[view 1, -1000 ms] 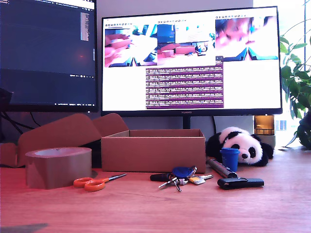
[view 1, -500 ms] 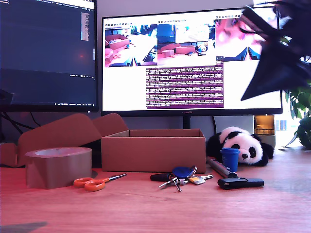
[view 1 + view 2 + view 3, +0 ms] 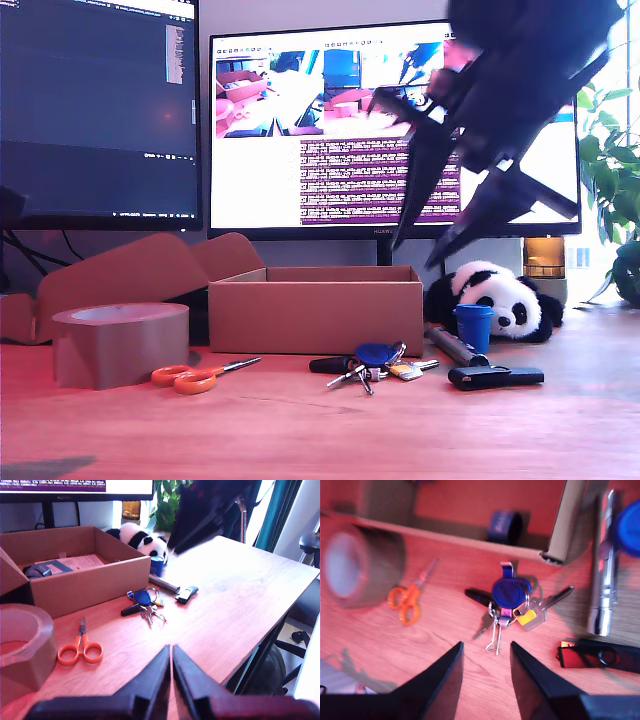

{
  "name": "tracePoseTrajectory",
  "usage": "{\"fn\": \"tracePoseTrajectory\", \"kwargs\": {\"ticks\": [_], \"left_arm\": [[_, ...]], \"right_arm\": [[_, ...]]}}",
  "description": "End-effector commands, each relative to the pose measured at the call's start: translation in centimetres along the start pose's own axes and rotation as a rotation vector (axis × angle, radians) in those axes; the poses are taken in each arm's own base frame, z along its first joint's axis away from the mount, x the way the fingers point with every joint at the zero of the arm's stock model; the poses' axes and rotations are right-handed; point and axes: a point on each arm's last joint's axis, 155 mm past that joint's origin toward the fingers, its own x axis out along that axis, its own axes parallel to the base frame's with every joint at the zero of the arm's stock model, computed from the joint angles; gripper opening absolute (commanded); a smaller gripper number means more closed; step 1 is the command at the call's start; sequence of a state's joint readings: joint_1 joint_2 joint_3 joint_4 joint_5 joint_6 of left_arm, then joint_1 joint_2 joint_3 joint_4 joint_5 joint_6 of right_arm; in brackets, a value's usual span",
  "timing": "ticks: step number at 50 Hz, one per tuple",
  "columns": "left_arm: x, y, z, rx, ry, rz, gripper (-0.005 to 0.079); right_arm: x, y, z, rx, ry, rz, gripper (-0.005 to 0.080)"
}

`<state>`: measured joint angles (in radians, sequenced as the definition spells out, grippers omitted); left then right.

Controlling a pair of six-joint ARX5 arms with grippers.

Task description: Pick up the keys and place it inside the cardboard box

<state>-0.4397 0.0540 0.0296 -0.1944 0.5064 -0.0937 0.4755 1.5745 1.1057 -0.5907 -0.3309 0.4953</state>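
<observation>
While my second hand (image 3: 485, 662) hung above the worktop (image 3: 300, 430) with its jaws spread apart, the bunch of silver keys with the round blue fob (image 3: 510, 602) lay flat on the wood below it, ungrasped. My first hand (image 3: 171, 665) was clenched and empty. The keys (image 3: 372, 364) sat just in front of the low brown cardboard box (image 3: 315, 309), between the orange-handled scissors (image 3: 198, 375) and the black oblong gadget (image 3: 495, 376).

I see the keys (image 3: 372, 364), blue-fobbed, lying flat at lower centre of the exterior view, just before the open cardboard box (image 3: 315, 310).
</observation>
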Motion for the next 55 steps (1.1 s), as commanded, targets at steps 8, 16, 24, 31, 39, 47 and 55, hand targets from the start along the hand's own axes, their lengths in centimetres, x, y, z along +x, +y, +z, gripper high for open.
{"fn": "tracePoseTrajectory", "kwargs": {"ticks": [8,16,24,31,39,47,55], "left_arm": [[0.2,0.1,-0.8,0.001,0.014,-0.002,-0.0023],[0.2,0.1,-0.7,0.002,0.014,-0.002,-0.0023],[0.2,0.1,-0.8,0.001,0.014,-0.002,-0.0023],[0.2,0.1,-0.8,0.001,0.014,-0.002,-0.0023],[0.2,0.1,-0.8,0.002,0.014,-0.002,-0.0023],[0.2,0.1,-0.7,0.002,0.013,-0.002,-0.0023],[0.2,0.1,-0.7,0.002,0.013,-0.002,-0.0023]], "right_arm": [[1.9,-0.2,-0.2,-0.014,0.061,-0.026,0.0264],[3.6,-1.8,-0.6,-0.003,0.090,-0.081,0.0264],[4.8,-2.8,-0.8,-0.002,0.107,-0.111,0.0263],[5.6,-2.7,-0.7,-0.011,0.102,-0.108,0.0262],[6.2,-2.9,-0.3,-0.018,0.085,-0.119,0.0262],[7.1,-3.4,-0.4,-0.014,0.098,-0.128,0.0262],[7.5,-3.2,0.0,-0.021,0.080,-0.120,0.0231]]}}
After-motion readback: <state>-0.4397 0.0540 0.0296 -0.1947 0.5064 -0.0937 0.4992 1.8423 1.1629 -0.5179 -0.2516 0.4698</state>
